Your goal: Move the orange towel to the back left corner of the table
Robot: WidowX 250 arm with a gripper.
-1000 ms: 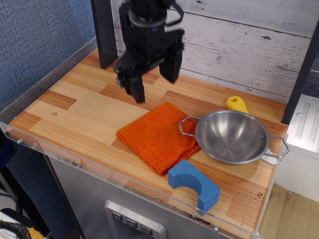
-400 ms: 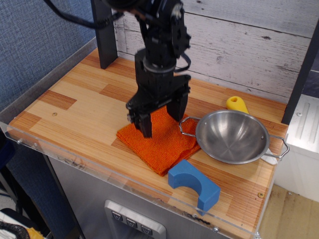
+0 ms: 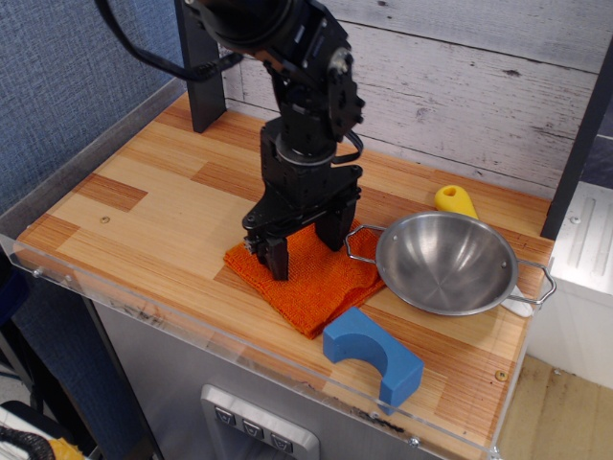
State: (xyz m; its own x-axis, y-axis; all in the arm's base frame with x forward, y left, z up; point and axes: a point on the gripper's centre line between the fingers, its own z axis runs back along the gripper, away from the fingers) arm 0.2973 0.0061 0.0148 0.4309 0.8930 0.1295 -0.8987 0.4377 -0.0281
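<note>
End effector (image 3: 305, 247) has dropped from above the desk (image 3: 144, 206) onto the towel (image 3: 316, 283), fingers spread, released, tips at the cloth. Towel lies directly beneath, bowl (image 3: 445, 264) to its right. Grasp and carry to back left remain.

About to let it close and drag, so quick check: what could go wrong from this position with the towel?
1. The orange towel lies right against the steel bowl; its handle looks to overlap the cloth, so dragging may tug the bowl along.
2. The gripper is open, fingers spread over the folded towel; it might pinch only the top layer, so the towel unfolds.
3. The blue block sits near the towel's front corner and could be nudged toward the table edge.
</note>
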